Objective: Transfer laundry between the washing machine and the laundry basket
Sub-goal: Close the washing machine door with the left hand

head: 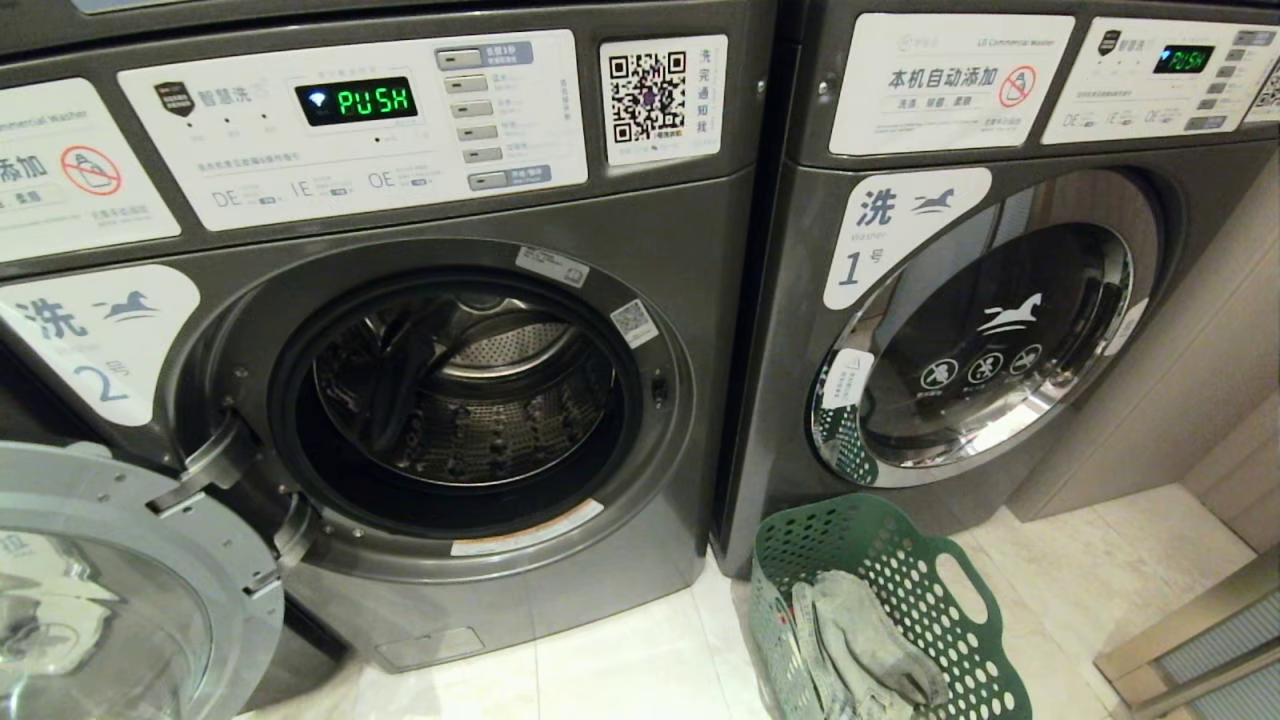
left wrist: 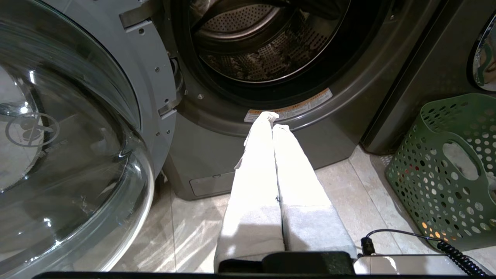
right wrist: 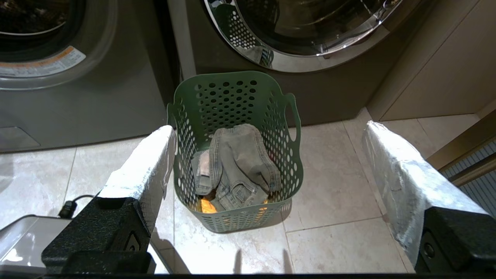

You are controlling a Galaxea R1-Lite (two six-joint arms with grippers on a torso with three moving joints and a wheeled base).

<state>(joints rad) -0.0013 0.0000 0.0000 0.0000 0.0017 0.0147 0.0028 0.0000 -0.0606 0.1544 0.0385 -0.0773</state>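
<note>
Two displays read PUSH; washing machine (head: 480, 400) labelled 2.

White-wrapped fingers on black mounts

Left gripper (left wrist: 271, 118) has long fingers (left wrist: 255, 182) wrapped in white cloth-like covering, above a black base with a coiled black cable. Right gripper (right wrist: 267, 155) has crinkled white-wrapped fingers (right wrist: 403, 182) on textured black blocks

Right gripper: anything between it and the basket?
Nothing: the right wrist view shows the open right gripper hanging above the basket, only air between.
</note>
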